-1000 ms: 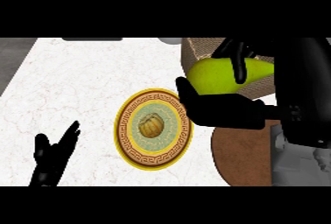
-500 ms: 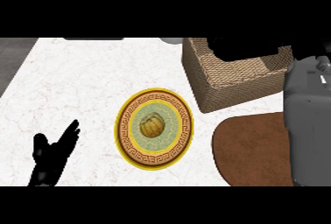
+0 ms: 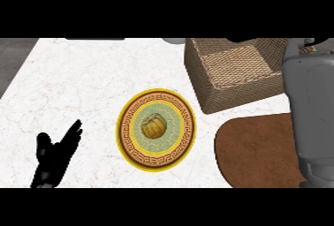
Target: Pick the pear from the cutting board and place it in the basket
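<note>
Oddly, the pear shows nowhere in the head view. The board (image 3: 257, 152), a brown round slab at lower right, lies bare where it can be seen, though the right forearm (image 3: 312, 110) covers its right side. The basket (image 3: 210, 90) sits at upper right, just above the board, and the part of its woven floor that shows holds nothing. The forearm runs up the right edge of the frame beside the basket. The right hand lies past the top edge, so I cannot tell whether it is clasped round the pear or has let go.

At centre a gold-rimmed plate (image 3: 129, 112) carries a small brown lump (image 3: 155, 126), apart from both board and basket. The left hand (image 3: 55, 154) rests at lower left on the counter (image 3: 85, 75), fingers straight and up, holding nothing.

By my reading the pick is done and the carry or the drop at the basket is in hand. If the pear is held, the next move calls for bringing it down inside the basket's walls, clear of the rim, then releasing.
</note>
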